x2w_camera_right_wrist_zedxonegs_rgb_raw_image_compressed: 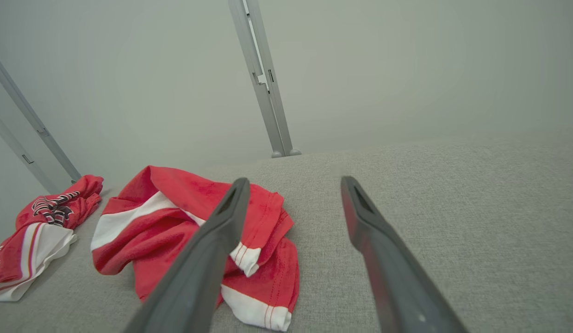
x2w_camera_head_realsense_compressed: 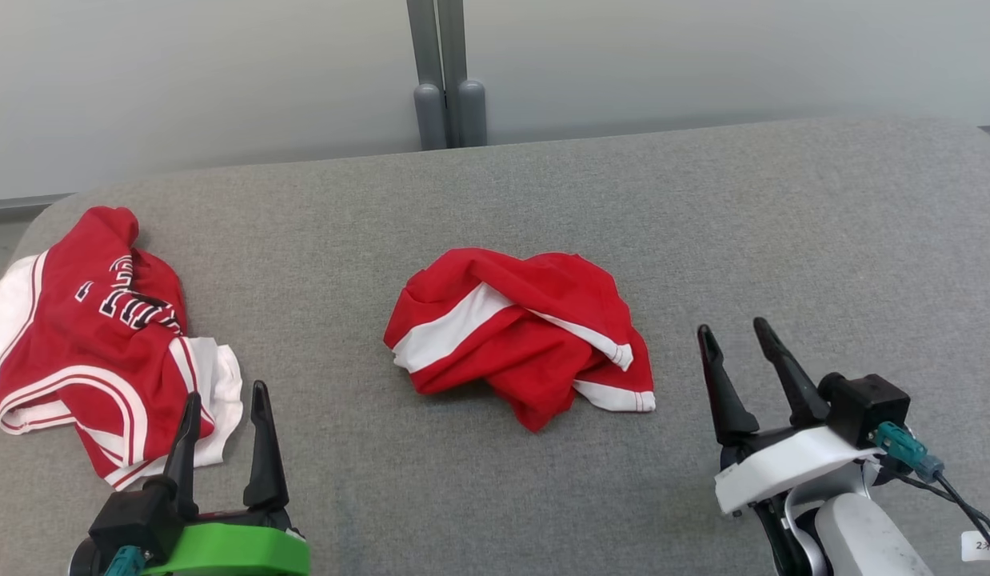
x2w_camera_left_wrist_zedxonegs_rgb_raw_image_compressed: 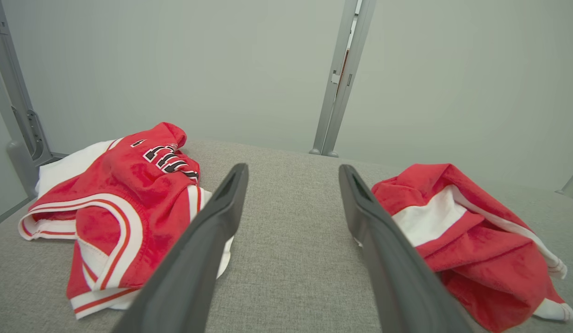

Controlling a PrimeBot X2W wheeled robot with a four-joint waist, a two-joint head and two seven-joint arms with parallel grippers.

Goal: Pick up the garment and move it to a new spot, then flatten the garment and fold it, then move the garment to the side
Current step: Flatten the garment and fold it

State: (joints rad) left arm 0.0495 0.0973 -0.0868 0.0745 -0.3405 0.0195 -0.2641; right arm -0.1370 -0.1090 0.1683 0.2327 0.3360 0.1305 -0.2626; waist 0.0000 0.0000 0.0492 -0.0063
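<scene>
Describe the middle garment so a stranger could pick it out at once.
Start at the grey padded surface, then go to its centre: a crumpled red garment with a broad white band. Unlike the other red garment at the left edge, it shows no black lettering.

We see a table [x2w_camera_head_realsense_compressed: 543,184] covered in grey woven cloth, its far corners rounded. Along its left edge lies a crumpled red jersey [x2w_camera_head_realsense_compressed: 71,336] with white panels, red-and-white piping and black lettering outlined in white; the letters are too folded for us to read. Behind the far edge, near its middle, two grey metal posts [x2w_camera_head_realsense_compressed: 445,72] stand side by side against a plain pale wall [x2w_camera_head_realsense_compressed: 703,56]. Another metal upright [x2w_camera_left_wrist_zedxonegs_rgb_raw_image_compressed: 13,92] stands beyond the left edge.
</scene>
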